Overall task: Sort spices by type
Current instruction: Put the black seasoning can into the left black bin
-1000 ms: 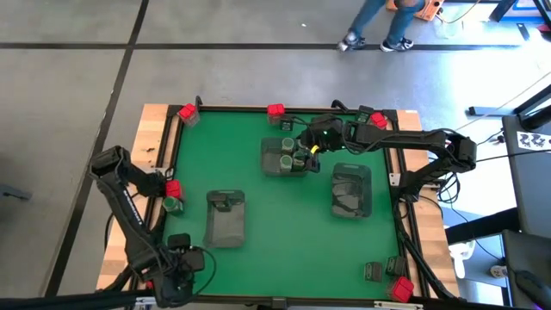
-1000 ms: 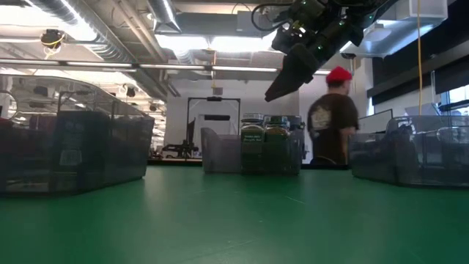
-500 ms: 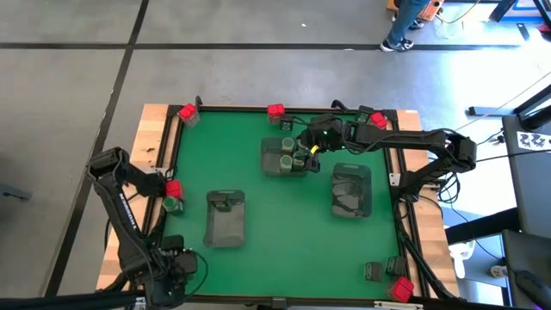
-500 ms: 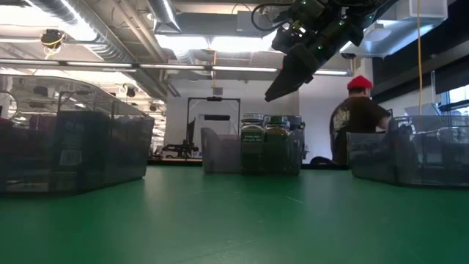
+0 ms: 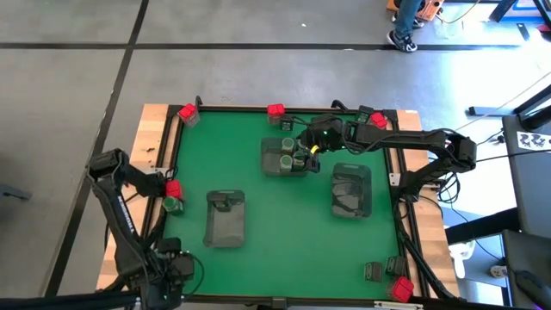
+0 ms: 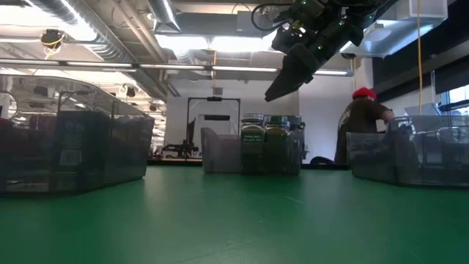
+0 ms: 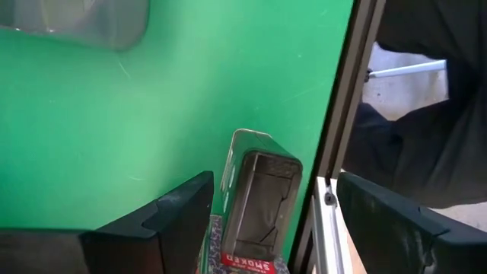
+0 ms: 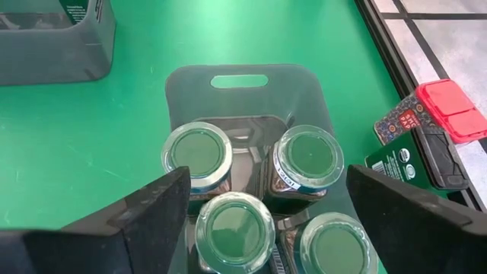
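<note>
I am still working mid-sort: my left tool (image 5: 172, 269), at the table's (image 5: 258, 258) near corner, is part open at a dark tin (image 7: 259, 202); farther off, my right tool (image 5: 303, 148) is hanging released over four green jars (image 8: 199, 152) in a tray (image 8: 240, 80), while six red boxes (image 5: 275, 110) are waiting at the edges.

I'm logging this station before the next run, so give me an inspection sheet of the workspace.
Surface: green mat in a wooden frame.
Job's things: four jars in the middle tray; red boxes and dark tins at the mat's edges.
Clutter: nothing seen.
Grippers: right gripper open above the jars; left gripper at the near left corner, a tin between its fingers, grip unclear.
Cables: yellow wire on right arm.
Surroundings: person behind the table.
</note>
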Robot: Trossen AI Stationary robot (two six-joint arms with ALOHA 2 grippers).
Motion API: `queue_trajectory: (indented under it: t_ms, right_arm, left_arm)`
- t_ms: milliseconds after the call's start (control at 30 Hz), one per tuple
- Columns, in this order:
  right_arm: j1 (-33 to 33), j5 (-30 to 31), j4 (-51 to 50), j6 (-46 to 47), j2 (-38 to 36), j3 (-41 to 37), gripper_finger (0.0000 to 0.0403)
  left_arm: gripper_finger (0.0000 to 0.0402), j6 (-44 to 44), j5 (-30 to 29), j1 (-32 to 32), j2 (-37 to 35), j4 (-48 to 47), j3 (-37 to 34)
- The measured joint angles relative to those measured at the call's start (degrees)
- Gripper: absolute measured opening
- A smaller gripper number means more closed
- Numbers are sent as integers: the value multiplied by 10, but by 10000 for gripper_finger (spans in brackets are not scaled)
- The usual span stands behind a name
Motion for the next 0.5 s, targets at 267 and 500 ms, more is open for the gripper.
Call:
queue_trajectory:
  t_ms: [267, 500]
  right_arm:
    - [0, 0, 0, 0, 0, 0, 351]
    - [0, 0, 0, 0, 0, 0, 351]
  left_arm:
    - [274, -1, 42, -12, 41, 6, 0]
    - [272, 3, 48, -10, 76, -2, 0]
